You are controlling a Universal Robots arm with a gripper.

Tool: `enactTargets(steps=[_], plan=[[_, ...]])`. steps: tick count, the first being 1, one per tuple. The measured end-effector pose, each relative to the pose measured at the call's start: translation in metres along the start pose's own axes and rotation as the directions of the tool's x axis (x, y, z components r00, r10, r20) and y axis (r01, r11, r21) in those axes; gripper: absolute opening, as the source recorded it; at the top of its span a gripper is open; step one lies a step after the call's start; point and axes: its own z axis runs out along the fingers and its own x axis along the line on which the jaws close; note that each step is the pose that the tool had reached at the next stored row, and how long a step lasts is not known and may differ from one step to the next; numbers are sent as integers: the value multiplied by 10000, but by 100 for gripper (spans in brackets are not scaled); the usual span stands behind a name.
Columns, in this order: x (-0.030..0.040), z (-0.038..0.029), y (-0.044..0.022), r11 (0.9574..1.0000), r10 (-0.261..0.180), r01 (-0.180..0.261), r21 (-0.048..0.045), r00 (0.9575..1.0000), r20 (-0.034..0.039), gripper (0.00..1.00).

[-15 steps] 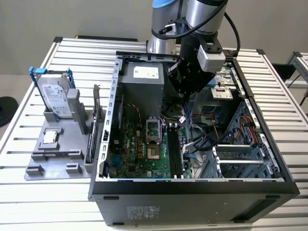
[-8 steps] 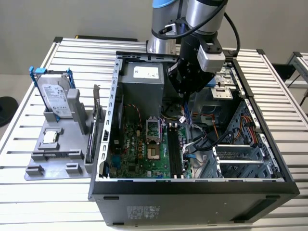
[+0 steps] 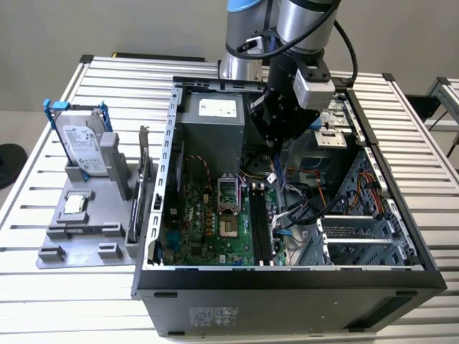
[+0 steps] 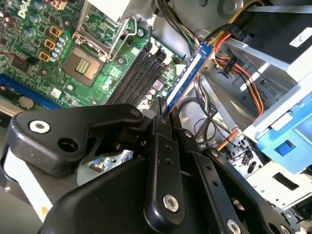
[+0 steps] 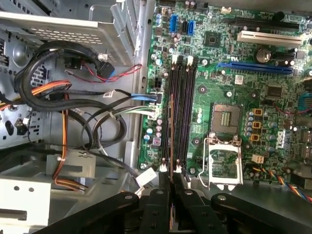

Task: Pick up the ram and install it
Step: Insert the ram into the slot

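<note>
Slatted aluminium tabletop [image 3: 401, 179] is seen under an opened computer case [image 3: 287, 287] in the exterior view, with the arm's gripper [image 3: 276, 136] lowered inside the case above the motherboard [image 3: 208, 222]. Beside the case, toward the exterior view's left, a grey parts holder [image 3: 86, 229] is seen carrying a silver hard drive [image 3: 80, 147] in a blue frame, a small chip in a recess and an upright expansion card [image 3: 141, 186] — the case itself holds the board, a power supply [image 3: 211, 125] and bundled cables.

In the second wrist view, the ram [image 4: 187, 73] is shown clenched at one end between the black fingers [image 4: 161, 141], edge-on as a narrow blue-and-gold strip held above the case floor, near the dark memory slots [image 4: 139, 73] but apart from them.

In the first wrist view, the ram [image 5: 170, 141] is seen as a thin line running out from the gripper [image 5: 170, 204], lined up along the memory slots [image 5: 179, 117] beside the open processor socket [image 5: 225, 146]; whether it touches a slot cannot be told.

The stick is judged light, stiff and thin — fragile at its contacts and chips, and best held by its short ends or bare edges, as it appears to be.
</note>
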Motion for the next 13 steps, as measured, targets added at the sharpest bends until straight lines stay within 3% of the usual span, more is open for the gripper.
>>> enactTargets(steps=[5, 13], plan=[[0, 30, 6, 9991, 431, -431, 8, 9991, 15, 0], [1, 84, 10, 9975, 712, -712, 11, 9975, 24, 0]])
